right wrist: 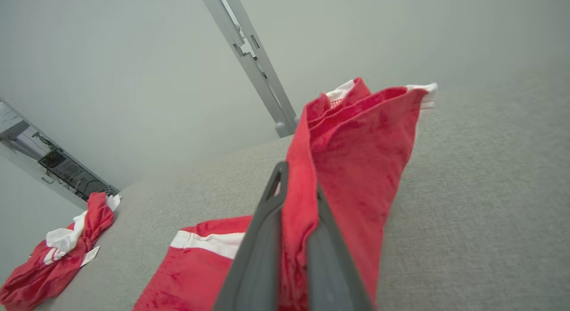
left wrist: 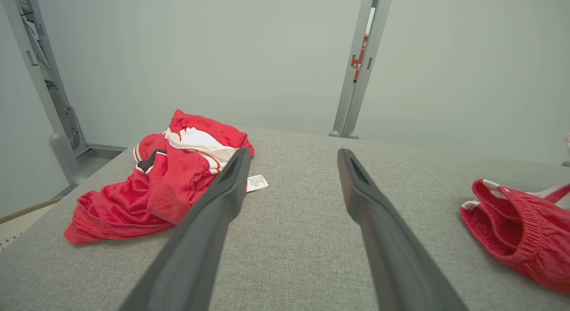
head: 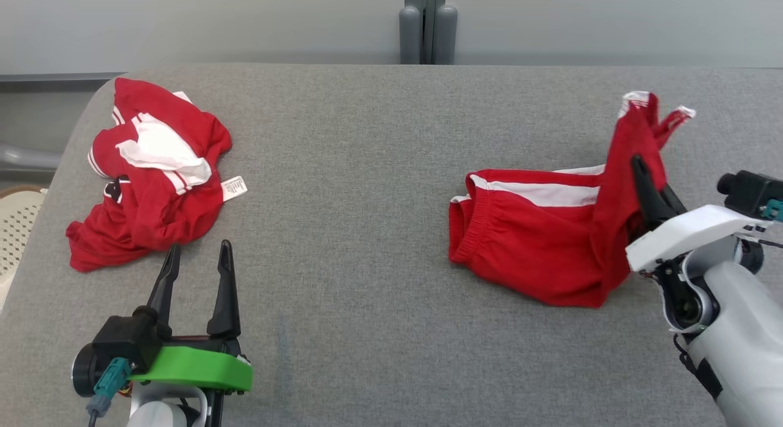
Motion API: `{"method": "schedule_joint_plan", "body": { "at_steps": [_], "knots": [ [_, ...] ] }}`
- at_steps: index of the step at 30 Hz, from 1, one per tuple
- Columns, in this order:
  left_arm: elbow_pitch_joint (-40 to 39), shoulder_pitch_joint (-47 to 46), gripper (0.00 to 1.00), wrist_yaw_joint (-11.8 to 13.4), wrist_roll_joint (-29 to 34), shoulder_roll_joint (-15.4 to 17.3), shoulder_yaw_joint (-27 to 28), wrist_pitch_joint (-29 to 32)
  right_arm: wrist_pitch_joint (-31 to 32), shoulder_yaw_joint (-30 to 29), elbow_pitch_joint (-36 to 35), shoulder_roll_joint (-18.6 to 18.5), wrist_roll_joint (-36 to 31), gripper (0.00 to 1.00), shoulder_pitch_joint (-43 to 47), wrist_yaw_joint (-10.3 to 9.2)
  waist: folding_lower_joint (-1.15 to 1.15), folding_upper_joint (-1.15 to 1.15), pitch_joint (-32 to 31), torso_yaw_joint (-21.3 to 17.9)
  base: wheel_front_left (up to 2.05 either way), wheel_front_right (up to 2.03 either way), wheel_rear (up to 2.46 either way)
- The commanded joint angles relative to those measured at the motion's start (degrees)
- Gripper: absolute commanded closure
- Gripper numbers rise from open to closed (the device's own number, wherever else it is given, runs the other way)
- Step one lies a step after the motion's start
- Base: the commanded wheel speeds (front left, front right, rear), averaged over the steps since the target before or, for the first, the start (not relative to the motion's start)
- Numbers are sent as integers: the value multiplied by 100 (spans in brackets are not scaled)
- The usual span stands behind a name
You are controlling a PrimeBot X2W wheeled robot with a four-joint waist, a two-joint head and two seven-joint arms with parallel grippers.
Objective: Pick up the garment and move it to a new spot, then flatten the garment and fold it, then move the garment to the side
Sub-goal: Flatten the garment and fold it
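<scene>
Pinching a raised fold of the red shorts (head: 526,243), the right gripper (head: 639,167) is clenched on the cloth at the bench's (head: 367,200) right side. At near left the left gripper (head: 199,249) stands released, near a crumpled red garment (head: 153,188).

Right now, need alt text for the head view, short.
The right gripper, shut, holds one end of a red-and-white garment raised above the grey table at right, the rest lying on the surface. The left gripper hangs open and empty at lower left, near a second, crumpled red garment at the far left.
</scene>
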Motion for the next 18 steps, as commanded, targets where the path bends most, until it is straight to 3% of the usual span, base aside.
{"method": "schedule_joint_plan", "body": {
  "at_steps": [1,7,16,17,18],
  "knots": [
    [1,67,0,-5,-8,2,-22,-2,42,74,-156,73,-94,100,-55,-6,0,0,-26,61,0,0,0],
    [-14,51,0,-9,-40,-16,-55,-2,245,404,-666,374,-514,100,126,-6,0,0,-9,251,0,0,0],
    [8,38,0,-6,-84,-45,-92,-2,345,598,-834,871,-916,100,799,-6,0,0,46,537,0,0,0],
    [12,36,0,-6,-86,-48,-90,-2,319,610,-862,928,-933,34,866,-6,0,0,55,545,0,0,0],
    [13,35,0,-7,-86,-49,-86,-2,306,612,-875,958,-936,0,903,-6,0,0,59,547,0,0,0]
  ]
}}
